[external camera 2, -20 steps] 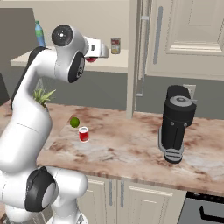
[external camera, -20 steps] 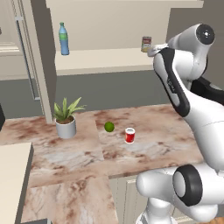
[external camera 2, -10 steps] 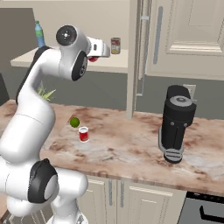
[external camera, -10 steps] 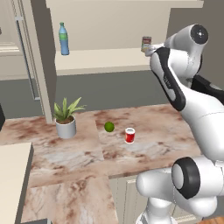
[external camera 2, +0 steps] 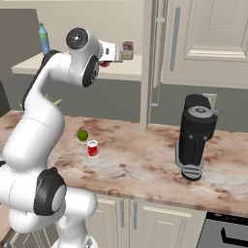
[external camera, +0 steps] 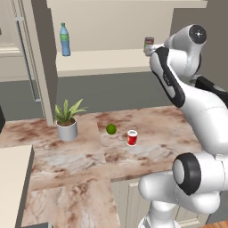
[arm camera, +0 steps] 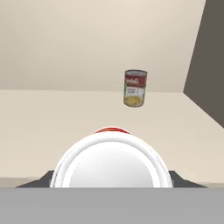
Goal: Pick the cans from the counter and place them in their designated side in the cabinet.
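Tool: closed as far as the can allows on a small red cylinder can with a white top (arm camera: 111,168), which fills the lower middle of the hand view; the tool (external camera 2: 116,54) is raised to shelf height at the end of the white arm, its fingertips mostly hidden behind the can.
Held can: seen top-on in the hand view, a sliver of red wall at 12 o'clock of its white lid; it hangs over the near edge of the plain cream shelf board (arm camera: 52,113) and does not yet rest on it.
Second can: an identical red cylinder with a white top (external camera: 132,137) stands upright on the marbled reddish-brown stone tabletop (external camera: 67,156), with a small green lime (external camera: 111,129) just beside it at 10 o'clock.
Cabinet: large beige open-fronted cupboard (external camera: 111,22); a red-and-white-labelled tin with a silvery top (arm camera: 135,88) stands toward the right end of its shelf, at 1 o'clock from the held can, well apart from it; a tall blue bottle (external camera: 65,39) stands at the far left end.
Step in hand: judged to be carrying the first can in for placing.
Next move: likely reach further in over the board on the tin's side, lower until the can sits flat, then let go without nudging the tin.
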